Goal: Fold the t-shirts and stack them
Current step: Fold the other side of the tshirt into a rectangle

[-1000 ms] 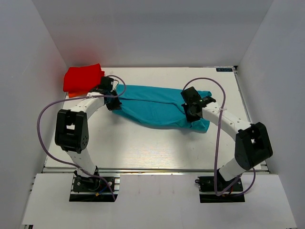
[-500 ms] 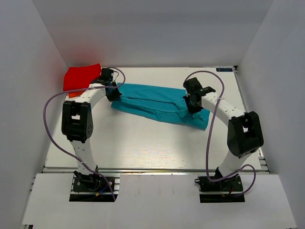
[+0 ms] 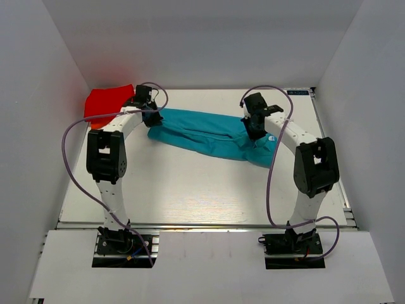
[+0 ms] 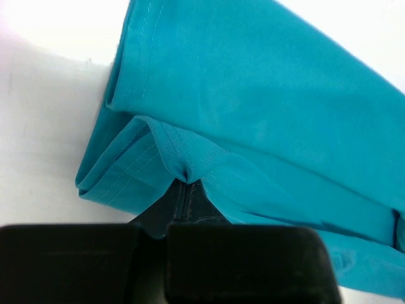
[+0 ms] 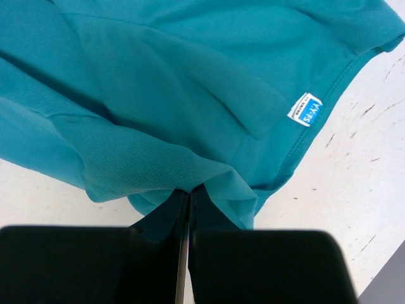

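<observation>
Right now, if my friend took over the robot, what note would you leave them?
Left gripper: shut on the teal t-shirt at its left end.
Right gripper: shut on the same shirt's right end, near the white neck label.
Done: teal shirt doubled into a long band across the table.
Red t-shirt: folded in the far left corner, not held.
Left to do: finish folding teal, stack them.

White table fills mid-frame; dark scuff specks at right of right-wrist view. Small dark sticker at its upper-right corner. White walls top, left & right; metal rail along lower edge.
</observation>
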Robot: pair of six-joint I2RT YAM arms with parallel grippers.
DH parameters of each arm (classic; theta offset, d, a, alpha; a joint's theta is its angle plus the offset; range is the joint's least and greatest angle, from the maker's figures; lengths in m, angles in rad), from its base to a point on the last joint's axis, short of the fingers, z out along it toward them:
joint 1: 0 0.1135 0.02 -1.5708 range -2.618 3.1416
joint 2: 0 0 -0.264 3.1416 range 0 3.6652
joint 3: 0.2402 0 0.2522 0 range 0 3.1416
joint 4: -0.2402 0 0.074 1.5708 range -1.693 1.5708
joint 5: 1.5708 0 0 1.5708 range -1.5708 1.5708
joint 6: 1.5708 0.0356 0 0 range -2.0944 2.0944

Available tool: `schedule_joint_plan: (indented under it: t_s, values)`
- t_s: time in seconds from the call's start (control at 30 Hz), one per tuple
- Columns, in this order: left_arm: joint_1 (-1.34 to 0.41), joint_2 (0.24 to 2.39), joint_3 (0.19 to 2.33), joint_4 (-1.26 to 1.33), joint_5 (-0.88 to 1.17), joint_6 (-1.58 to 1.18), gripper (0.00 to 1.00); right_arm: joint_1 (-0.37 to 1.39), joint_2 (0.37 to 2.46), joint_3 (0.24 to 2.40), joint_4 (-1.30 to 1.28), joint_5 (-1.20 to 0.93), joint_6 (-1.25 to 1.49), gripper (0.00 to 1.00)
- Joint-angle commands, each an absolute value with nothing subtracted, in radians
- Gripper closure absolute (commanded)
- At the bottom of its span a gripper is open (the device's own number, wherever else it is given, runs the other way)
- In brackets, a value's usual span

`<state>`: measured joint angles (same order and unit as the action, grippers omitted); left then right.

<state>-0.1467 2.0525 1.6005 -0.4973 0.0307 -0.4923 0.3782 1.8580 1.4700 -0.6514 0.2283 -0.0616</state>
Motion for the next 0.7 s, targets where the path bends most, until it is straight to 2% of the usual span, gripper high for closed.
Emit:
schedule_joint_plan:
  t_s: [0.0, 0.27, 0.37, 0.4, 0.47, 0.57, 0.6, 0.63, 0.67]
  values:
    - [-0.143, 2.069, 1.68, -0.518, -0.035, -0.466, 1.0, 0.364, 1.882, 1.541, -0.65, 0.219, -0.092, 1.0]
    - [-0.133, 2.152, 1.768, -0.515, -0.035, -0.448, 1.0, 0.348, 1.974, 1.624, -0.66, 0.229, -0.127, 1.0]
    - [-0.133, 2.192, 1.804, -0.515, -0.026, -0.448, 1.0, 0.338, 2.021, 1.673, -0.66, 0.229, -0.155, 0.91]
    - [-0.133, 2.201, 1.804, -0.515, -0.026, -0.448, 0.88, 0.339, 2.032, 1.683, -0.657, 0.232, -0.161, 0.89]
    - [-0.124, 2.23, 1.836, -0.506, 0.004, -0.448, 0.84, 0.333, 2.077, 1.724, -0.652, 0.232, -0.196, 0.85]
    - [-0.115, 2.25, 1.875, -0.518, 0.023, -0.448, 0.67, 0.327, 2.115, 1.747, -0.603, 0.224, -0.255, 0.79]
    - [-0.115, 2.264, 1.887, -0.518, 0.023, -0.448, 0.44, 0.324, 2.124, 1.75, -0.592, 0.225, -0.273, 0.77]
    - [-0.106, 2.264, 1.887, -0.518, 0.023, -0.448, 0.32, 0.321, 2.131, 1.752, -0.578, 0.221, -0.281, 0.74]
    - [-0.106, 2.264, 1.887, -0.518, 0.035, -0.448, 0.22, 0.321, 2.14, 1.755, -0.543, 0.216, -0.303, 0.66]
